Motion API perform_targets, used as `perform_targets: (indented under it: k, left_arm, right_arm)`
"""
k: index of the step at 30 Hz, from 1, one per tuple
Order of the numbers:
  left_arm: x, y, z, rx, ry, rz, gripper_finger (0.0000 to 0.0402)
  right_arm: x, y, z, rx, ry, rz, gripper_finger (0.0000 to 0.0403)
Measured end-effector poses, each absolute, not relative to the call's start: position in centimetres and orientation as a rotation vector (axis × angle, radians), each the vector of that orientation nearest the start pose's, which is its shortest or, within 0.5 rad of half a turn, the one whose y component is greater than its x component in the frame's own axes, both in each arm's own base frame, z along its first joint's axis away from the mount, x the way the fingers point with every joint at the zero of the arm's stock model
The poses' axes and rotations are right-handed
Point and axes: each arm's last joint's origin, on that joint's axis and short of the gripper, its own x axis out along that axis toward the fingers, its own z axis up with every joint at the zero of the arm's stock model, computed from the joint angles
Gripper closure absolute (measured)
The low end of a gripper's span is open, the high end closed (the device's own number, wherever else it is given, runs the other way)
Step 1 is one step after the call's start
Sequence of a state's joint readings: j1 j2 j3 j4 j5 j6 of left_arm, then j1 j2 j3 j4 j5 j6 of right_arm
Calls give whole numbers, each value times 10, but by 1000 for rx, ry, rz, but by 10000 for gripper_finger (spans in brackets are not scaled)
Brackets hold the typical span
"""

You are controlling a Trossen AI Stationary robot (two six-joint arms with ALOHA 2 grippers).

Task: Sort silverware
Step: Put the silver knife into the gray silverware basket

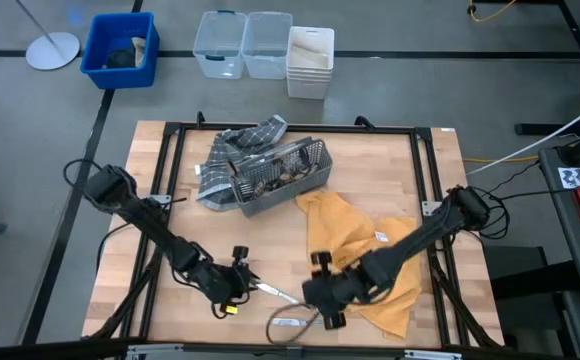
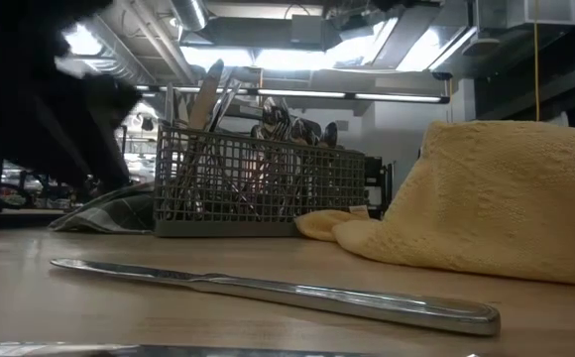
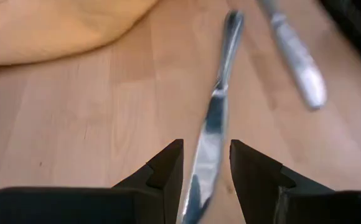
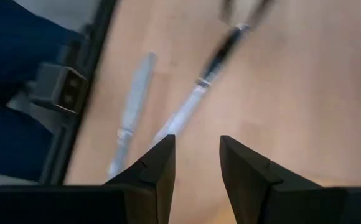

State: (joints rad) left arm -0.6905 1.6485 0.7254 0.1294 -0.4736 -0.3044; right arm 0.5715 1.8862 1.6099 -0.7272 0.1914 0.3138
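Left arm reaches from the table's left edge toward the near middle. Left gripper (image 1: 242,283) sits low over the wood near the front edge. Its fingers (image 3: 168,168) stand apart with a knife (image 3: 211,124) lying between them, handle running away from the wrist; whether the pads touch the metal I cannot tell. In the high view this knife (image 1: 275,292) lies on bare wood just right of the left gripper.

A 2nd knife (image 3: 295,53) lies beside the 1st, closer to the front edge. The low view shows a knife (image 2: 268,290) flat on the table, full length visible.

Far middle: grey wire-mesh caddy (image 1: 280,175), upright, holding most of the silverware (image 2: 268,124), handles and tips standing above the rim. A grey checked cloth (image 1: 232,152) lies under and to the left of the caddy.

Right of centre: yellow towel (image 1: 355,235), rumpled, spread from beside the caddy toward the near right.

Right arm comes in from the right edge across the towel. Right gripper (image 1: 322,302) hovers at the near middle, just right of the knives. Its fingers (image 4: 159,165) are parted, nothing between them. 2 knives (image 4: 131,118) lie on wood beyond them.

Beyond the table's far edge, on the floor: a blue bin (image 1: 120,48) at left, 2 clear tubs (image 1: 242,42) and a white tub (image 1: 310,60).
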Motion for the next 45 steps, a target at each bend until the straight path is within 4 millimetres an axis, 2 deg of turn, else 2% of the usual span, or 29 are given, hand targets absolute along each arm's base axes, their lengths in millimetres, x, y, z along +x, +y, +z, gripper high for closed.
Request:
perform_targets:
  k: [5, 9, 16, 20, 24, 32, 45]
  left_arm:
    - [252, -183, 125, 118, 665, -84, 282]
    - [259, -184, 122, 68, 627, -109, 282]
    - [262, -183, 124, 25, 611, -121, 282]
    - [262, -184, 124, 5, 613, -115, 282]
    - [262, -184, 123, -4, 620, -135, 282]
    - [261, -184, 123, -9, 631, -138, 282]
    - [261, -185, 123, -13, 632, -140, 282]
  right_arm:
    - [337, 230, 221, -44, 860, 256, 276]
    - [337, 230, 200, 86, 740, 221, 276]
    - [337, 225, 185, 150, 596, 87, 276]
    - [347, 228, 177, 174, 523, 59, 276]
    - [360, 228, 156, 179, 530, 52, 276]
    - [381, 228, 132, 172, 558, 26, 276]
    - [383, 229, 98, 113, 631, -17, 276]
